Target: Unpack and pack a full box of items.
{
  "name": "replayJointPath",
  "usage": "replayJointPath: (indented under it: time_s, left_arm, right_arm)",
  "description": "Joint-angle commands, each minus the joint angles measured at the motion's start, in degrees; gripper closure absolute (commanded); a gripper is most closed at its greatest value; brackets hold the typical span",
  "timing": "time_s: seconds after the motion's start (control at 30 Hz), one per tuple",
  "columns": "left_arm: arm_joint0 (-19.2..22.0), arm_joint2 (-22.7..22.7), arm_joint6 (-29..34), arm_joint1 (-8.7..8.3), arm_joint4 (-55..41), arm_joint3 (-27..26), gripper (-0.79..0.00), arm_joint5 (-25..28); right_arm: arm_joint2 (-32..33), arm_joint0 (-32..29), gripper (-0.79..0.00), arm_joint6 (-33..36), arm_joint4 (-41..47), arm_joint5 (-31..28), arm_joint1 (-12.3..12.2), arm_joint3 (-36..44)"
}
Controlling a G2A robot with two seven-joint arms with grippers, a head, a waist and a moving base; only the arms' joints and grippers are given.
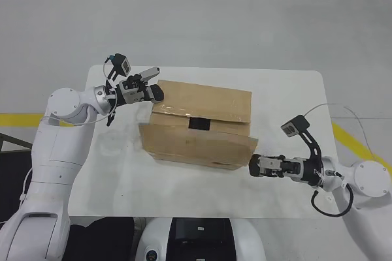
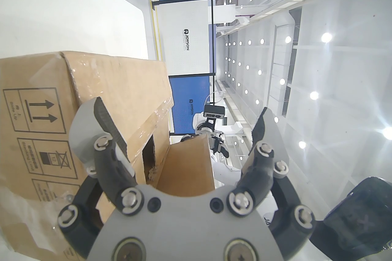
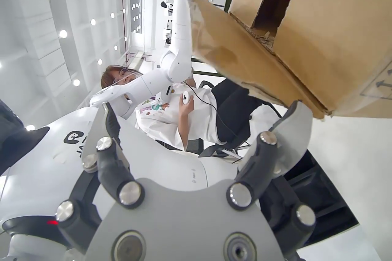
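A brown cardboard box [image 1: 199, 124] stands in the middle of the white table [image 1: 287, 91]. Except for the near one, which stands open and tilts outward, its top flaps lie folded in, with a small dark gap between them. My left gripper [image 1: 158, 92] is at the box's far left top corner; in the left wrist view the gripper [image 2: 182, 124] is open, with one finger [image 2: 102, 124] against the box [image 2: 46, 121] near a flap [image 2: 186, 167]. My right gripper [image 1: 253, 165] sits low at the box's near right corner. In its own view it [image 3: 202, 112] is open beneath a torn, drooping flap [image 3: 232, 54], with nothing between the fingers.
Bare tabletop lies left of the box near the front edge [image 1: 117, 189] and to the far right [image 1: 294, 98]. A yellow line [image 1: 13, 119] marks the floor beside the table.
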State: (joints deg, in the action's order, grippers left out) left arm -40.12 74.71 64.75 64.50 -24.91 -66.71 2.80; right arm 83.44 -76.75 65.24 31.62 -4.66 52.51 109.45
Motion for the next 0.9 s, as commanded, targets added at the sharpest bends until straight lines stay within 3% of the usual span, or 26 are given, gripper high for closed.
replayJointPath:
  time_s: [0.0,0.57,0.87]
  left_arm:
    - [0.00,0.00,0.00,0.00,0.00,0.00,-0.785,0.00]
    - [0.00,0.00,0.00,0.00,0.00,0.00,-0.785,0.00]
    - [-0.55,0.01,-1.07,0.00,-0.01,-0.58,-0.785,0.03]
  right_arm:
    - [-1.14,0.89,-0.785,-1.02,-0.05,-0.06,0.18,-0.89]
    - [-4.50,7.39,-0.785,-7.63,0.21,-3.19,1.35,-5.08]
    - [-9.20,13.61,-0.785,-7.67,2.88,-3.27,2.54,-12.15]
